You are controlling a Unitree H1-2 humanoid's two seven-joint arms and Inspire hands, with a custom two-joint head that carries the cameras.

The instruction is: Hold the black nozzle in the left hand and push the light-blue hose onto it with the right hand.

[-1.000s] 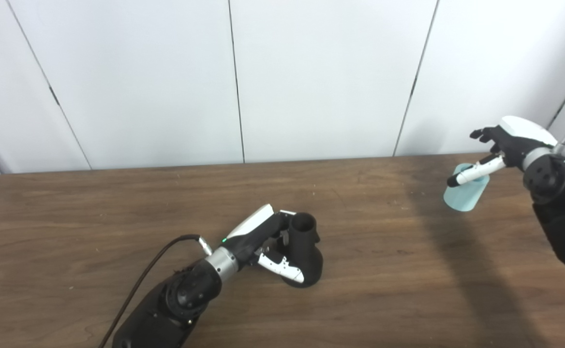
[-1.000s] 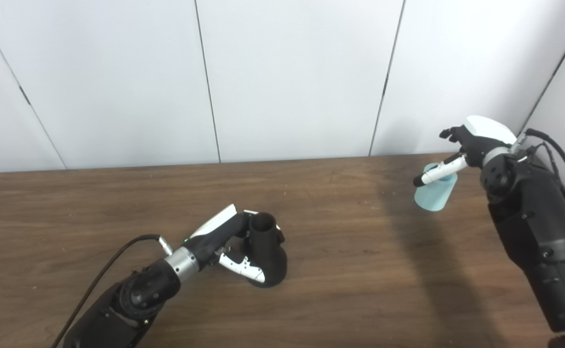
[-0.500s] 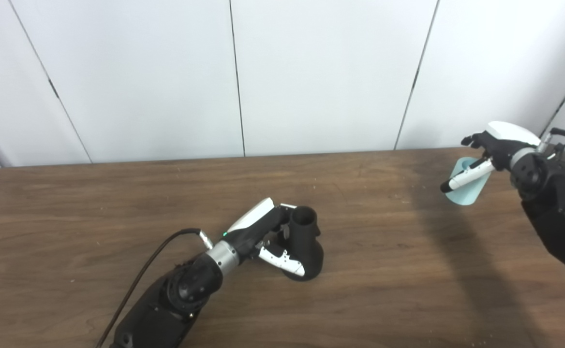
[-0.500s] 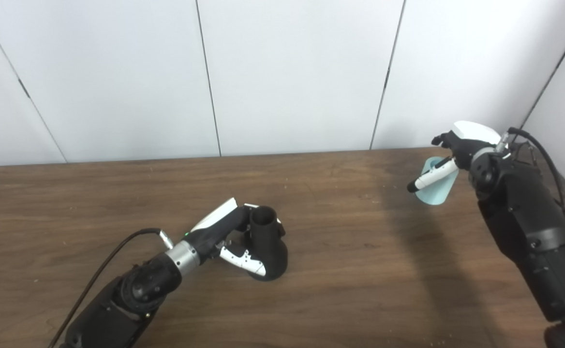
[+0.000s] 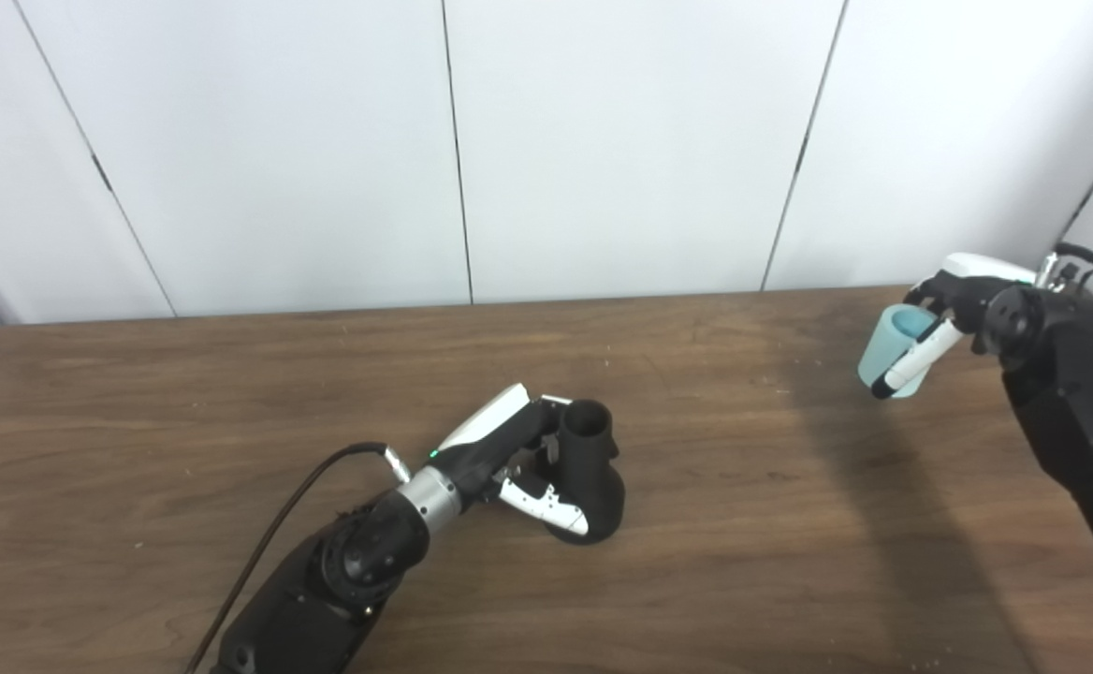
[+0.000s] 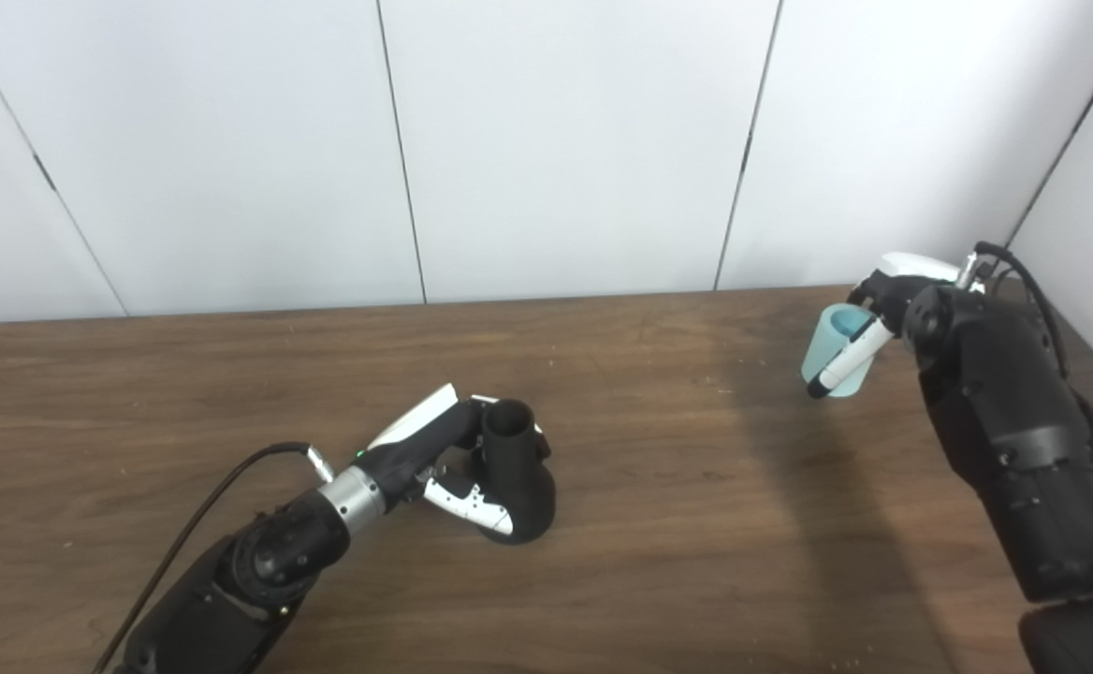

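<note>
The black nozzle (image 5: 593,477) stands on the brown table (image 5: 135,421) near its middle, its open round mouth facing up. My left hand (image 5: 518,459) is shut on it, fingers behind it and the white thumb across its bulging base. At the far right, my right hand (image 5: 939,314) is closing around the light-blue hose piece (image 5: 886,342), a short tube with its open end toward the hand. The hose stands on the table. Hose and nozzle are far apart.
White wall panels (image 5: 603,140) rise behind the table's far edge. A black cable (image 5: 275,534) trails from my left wrist across the table. My right arm's shadow (image 5: 883,487) darkens the wood on the right side.
My right hand has come down around the hose. The left hand and nozzle have not moved. The camera shifted slightly.
</note>
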